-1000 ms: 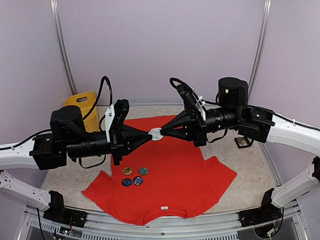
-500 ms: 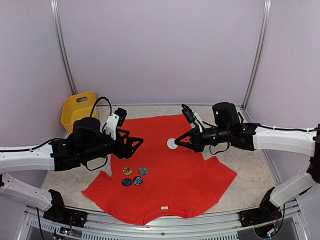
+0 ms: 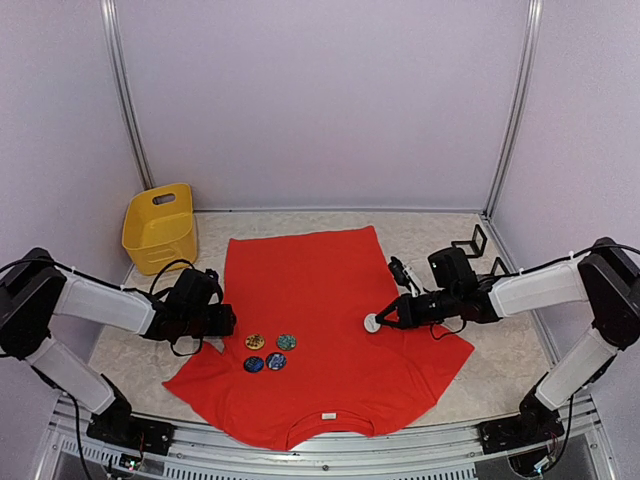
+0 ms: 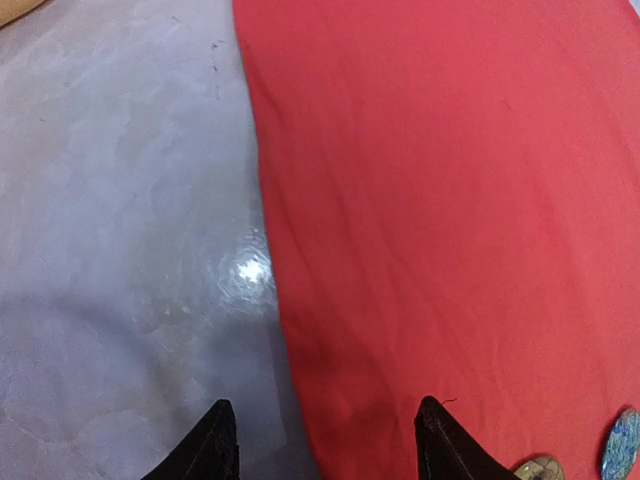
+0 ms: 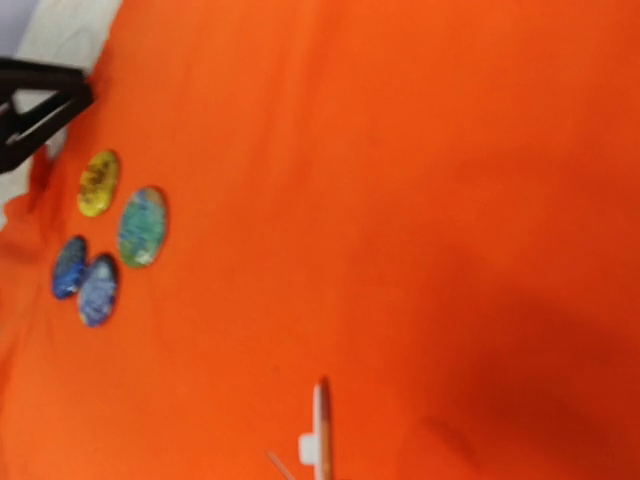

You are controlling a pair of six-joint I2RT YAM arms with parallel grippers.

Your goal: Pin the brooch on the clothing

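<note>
Step in hand: bringing the pin to the cloth. The right gripper [image 3: 385, 320] appears clenched on a small round white brooch [image 3: 371, 323], though its fingers are out of the wrist view; it hangs low over the flat red-orange short-sleeved T-shirt [image 3: 320, 285]. The left gripper [image 4: 326, 405] stands released and empty over the shirt's edge. The next move likely calls for closing the left gripper on the shirt's edge. Count: one held brooch; four coloured round badges [image 3: 286, 342], nearer the left gripper; one shirt.

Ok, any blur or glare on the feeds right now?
Top external: sharp and evenly lit. Left wrist: clear, one glare spot on the table beside the T-shirt. Right wrist: soft throughout, the four badges and the white brooch fuzzy, a shadow lower right.
</note>
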